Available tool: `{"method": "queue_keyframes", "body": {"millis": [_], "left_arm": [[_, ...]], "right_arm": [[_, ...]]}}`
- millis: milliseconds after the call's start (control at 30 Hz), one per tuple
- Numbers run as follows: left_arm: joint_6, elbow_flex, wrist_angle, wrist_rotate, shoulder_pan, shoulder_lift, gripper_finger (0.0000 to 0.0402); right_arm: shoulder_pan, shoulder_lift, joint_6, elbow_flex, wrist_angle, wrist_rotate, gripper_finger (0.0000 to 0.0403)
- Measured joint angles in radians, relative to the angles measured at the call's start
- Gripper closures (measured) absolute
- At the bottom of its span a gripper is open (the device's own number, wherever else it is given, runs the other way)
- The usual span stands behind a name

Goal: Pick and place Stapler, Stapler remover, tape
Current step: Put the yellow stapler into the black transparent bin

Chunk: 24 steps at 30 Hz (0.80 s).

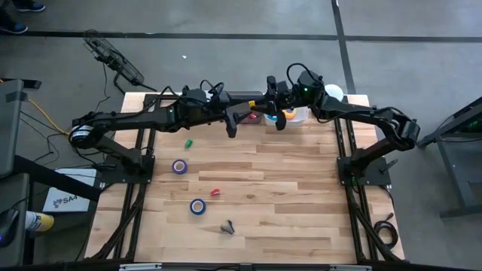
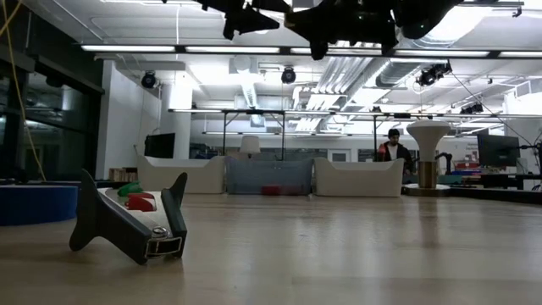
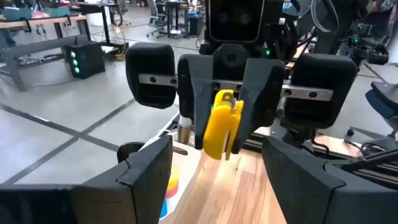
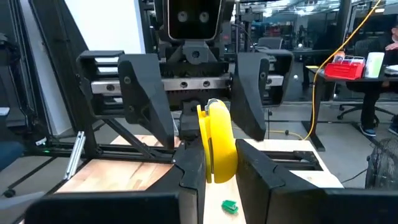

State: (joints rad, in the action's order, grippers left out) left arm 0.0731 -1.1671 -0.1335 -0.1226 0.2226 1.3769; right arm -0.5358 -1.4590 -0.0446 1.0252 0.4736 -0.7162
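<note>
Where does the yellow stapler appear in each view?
High view: the yellow stapler at top centre.
Low view: not in it.
Left wrist view: at centre.
Right wrist view: at centre.
Shared landmark: the right hand gripping it, facing the open left hand.

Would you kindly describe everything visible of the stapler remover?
The stapler remover is dark and claw-shaped, two pointed wings spread upward, a silvery metal end. It lies untouched on the wooden table near its front edge. The open left gripper and the right gripper, shut on a yellow piece, are far off at the back.
</note>
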Motion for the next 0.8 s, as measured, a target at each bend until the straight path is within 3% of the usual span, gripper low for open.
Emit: {"method": "queue_keyframes", "body": {"millis": [800], "left_arm": [[-0.017,0.0,0.001,0.016,0.0,-0.002,0.0159]], "right_arm": [[0.046,-0.043,-0.045,0.0,0.07,0.007,0.035]]}}
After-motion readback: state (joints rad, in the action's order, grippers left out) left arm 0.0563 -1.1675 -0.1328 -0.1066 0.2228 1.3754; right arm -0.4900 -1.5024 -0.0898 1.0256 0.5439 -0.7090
